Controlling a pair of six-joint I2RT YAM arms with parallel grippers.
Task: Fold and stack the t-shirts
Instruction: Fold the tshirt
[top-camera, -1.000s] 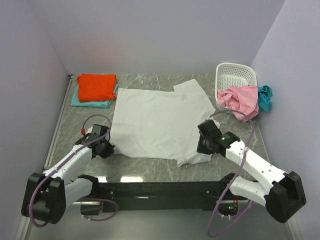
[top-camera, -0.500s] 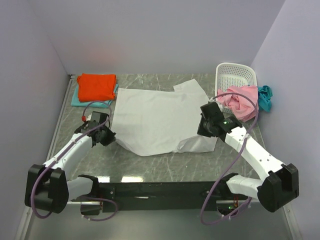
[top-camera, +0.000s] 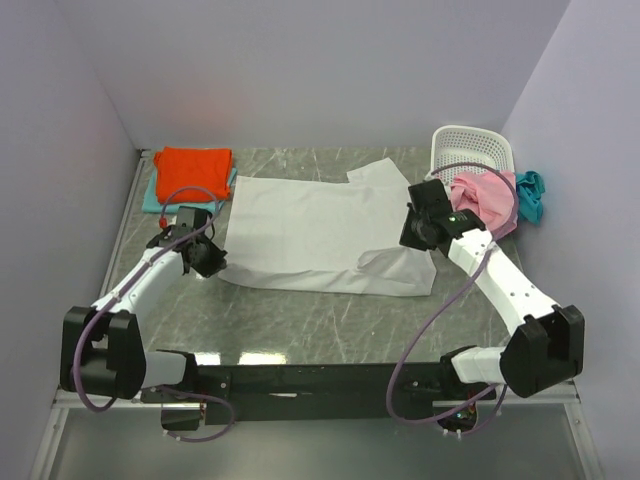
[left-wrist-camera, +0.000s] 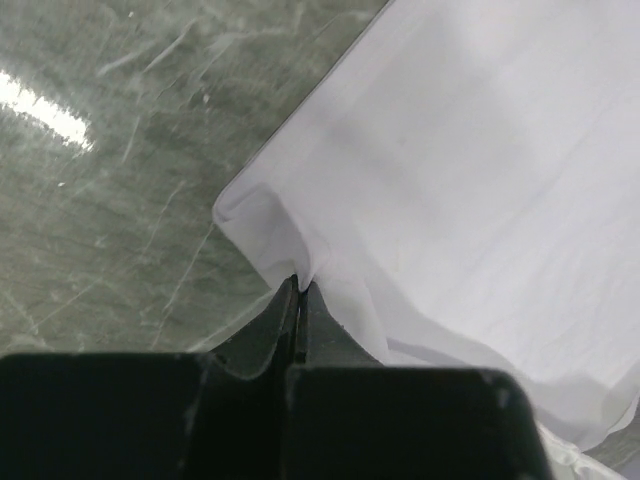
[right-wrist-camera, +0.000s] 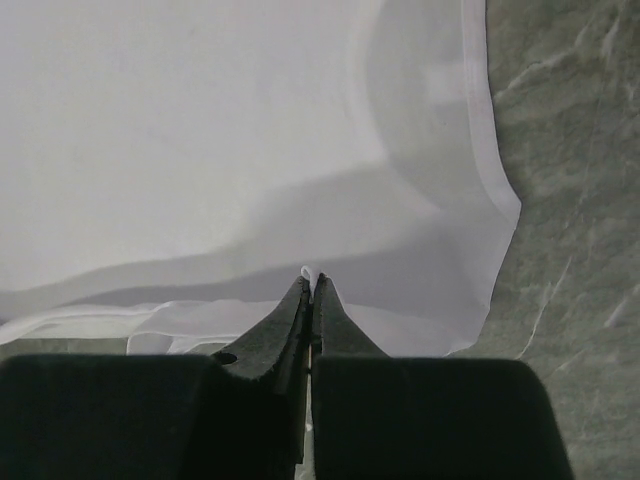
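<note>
A large white t-shirt (top-camera: 320, 225) lies spread over the middle of the table, its near side edge lifted and doubled back over the near part. My left gripper (top-camera: 212, 262) is shut on the shirt's near left corner (left-wrist-camera: 262, 215). My right gripper (top-camera: 418, 238) is shut on the shirt's near shoulder, at the right (right-wrist-camera: 309, 272). An orange-red t-shirt (top-camera: 193, 171) lies folded on a pale aqua one (top-camera: 155, 199) at the back left. A pink t-shirt (top-camera: 482, 203) and a teal-blue one (top-camera: 530, 192) hang over the basket at the back right.
A white perforated laundry basket (top-camera: 470, 152) stands in the back right corner against the wall. Walls close in the table on the left, back and right. Cables loop from both arms above the marbled green tabletop (top-camera: 300, 315).
Both grippers have carried the white shirt's near side away from the front edge toward the back. The near part of the shirt now lies folded over itself.
</note>
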